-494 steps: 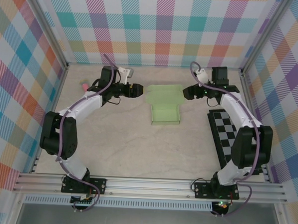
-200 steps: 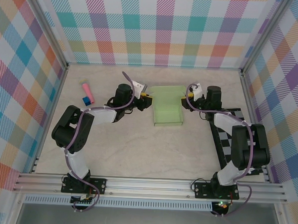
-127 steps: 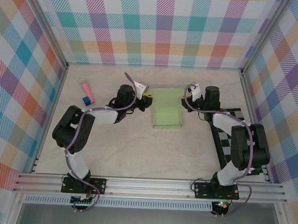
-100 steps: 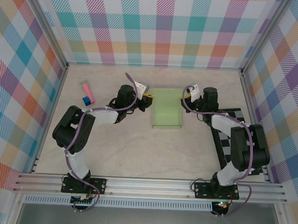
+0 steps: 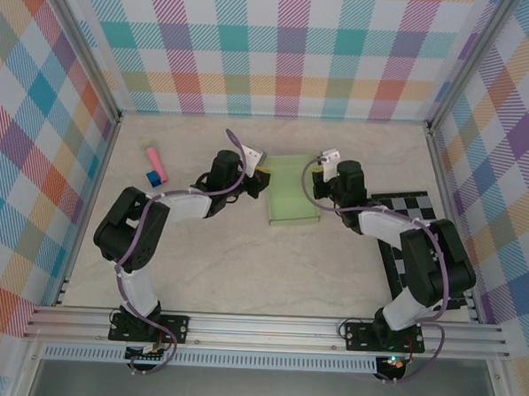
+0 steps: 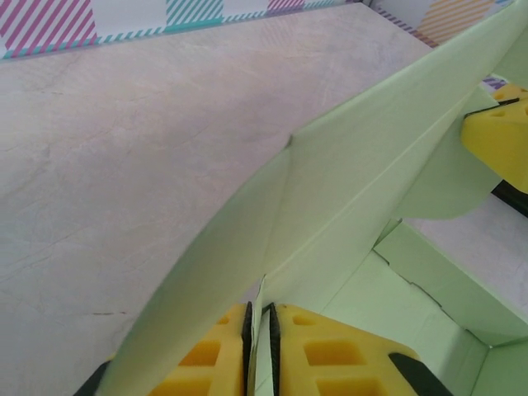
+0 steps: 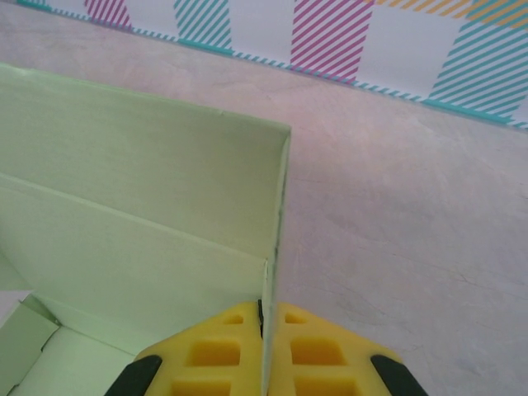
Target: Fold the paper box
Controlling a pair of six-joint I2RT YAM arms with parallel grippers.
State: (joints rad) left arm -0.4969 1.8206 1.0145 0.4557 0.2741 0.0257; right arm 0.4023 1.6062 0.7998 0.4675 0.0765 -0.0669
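The paper box [image 6: 355, 190] is cut off by the left wrist view's edges.

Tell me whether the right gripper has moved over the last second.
Yes: in the top view the right gripper has shifted left, away from the checkered board.

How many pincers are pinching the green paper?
2. The left pincer grips the paper box on its left flap; the right pincer grips its right flap.

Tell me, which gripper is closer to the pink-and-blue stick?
Left. The left gripper pinches the paper box's side facing the pink-and-blue stick; the right gripper pinches the far side.
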